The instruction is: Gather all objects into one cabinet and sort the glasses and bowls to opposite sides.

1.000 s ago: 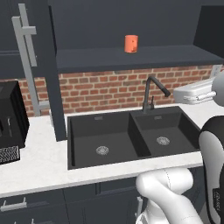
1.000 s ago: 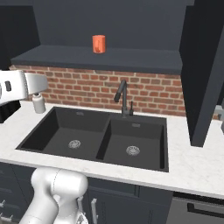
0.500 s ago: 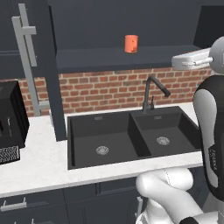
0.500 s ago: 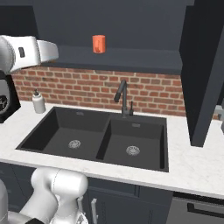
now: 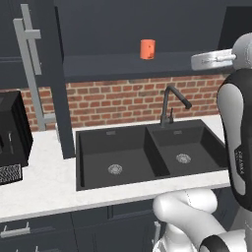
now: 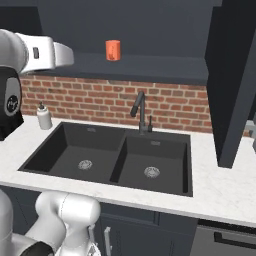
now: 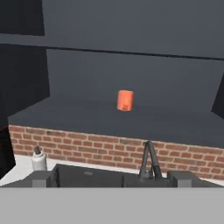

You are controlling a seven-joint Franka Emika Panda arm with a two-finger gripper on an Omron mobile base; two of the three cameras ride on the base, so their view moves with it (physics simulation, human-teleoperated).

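Hand view: my claw faces the open dark charcoal matte cabinet point(image 7: 131, 65), its two dark finger tips point(image 7: 41, 178) spread wide with nothing between them.

Going by size, I see the cabinet's flat dark shelf board point(image 5: 147, 66) above the red brick backsplash point(image 6: 100, 102), with the black double-basin sink point(image 6: 115, 157) set in the white speckled counter point(image 5: 44, 182) below it. A long silver bar handle point(image 5: 30, 74) runs down the open door at far left in the left base view. A black curved faucet point(image 5: 172, 103) stands behind the sink. The plain bright-orange cylindrical tumbler point(image 7: 125, 100) stands upright on the shelf, about mid-width, well apart from my claw. A small white soap bottle point(image 6: 44, 116) sits left of the sink.
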